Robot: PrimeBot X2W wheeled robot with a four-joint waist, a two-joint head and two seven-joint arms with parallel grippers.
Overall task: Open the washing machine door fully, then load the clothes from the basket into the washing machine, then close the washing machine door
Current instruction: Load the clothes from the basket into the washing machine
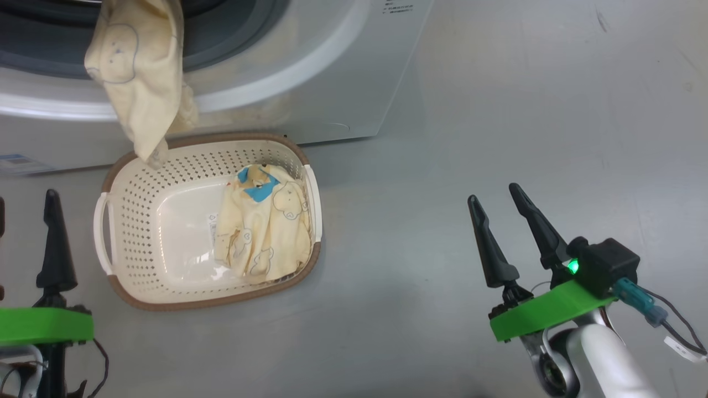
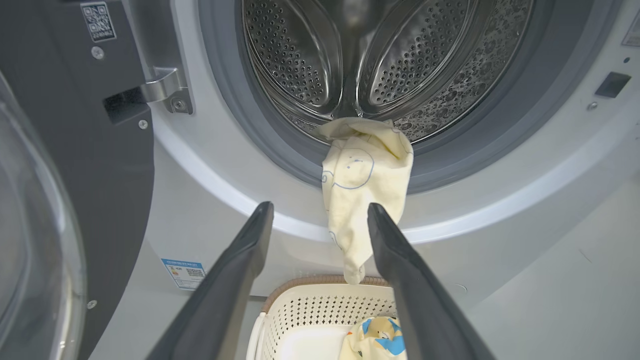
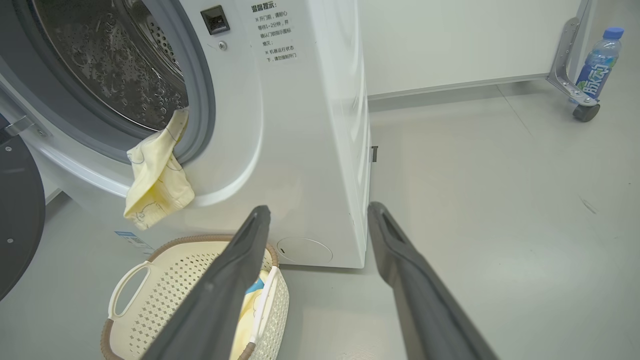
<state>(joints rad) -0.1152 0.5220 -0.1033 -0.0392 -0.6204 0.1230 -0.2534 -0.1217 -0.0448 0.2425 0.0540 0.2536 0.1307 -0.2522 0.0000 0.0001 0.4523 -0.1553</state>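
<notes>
— Yellow garment (image 2: 362, 190) on the drum lip: do I take that one first?
— Yes. Its top lies inside the drum (image 2: 380, 60). The rest hangs down the front of the washing machine (image 1: 332, 72), with its tip just above the far rim of the basket (image 1: 210, 303). Your left gripper (image 2: 320, 207) is spread and empty, facing it. I'd pinch high, near the gasket, and push deep, so no tail is left for the door to trap.
— And the other?
— The bear-patch garment (image 1: 265, 221) lies in the right half of the basket. Your right gripper (image 1: 493, 192), also spread and empty, hovers over bare floor well to the right. The washing machine door (image 2: 120, 200) stands swung out at the left, apart from the opening.
</notes>
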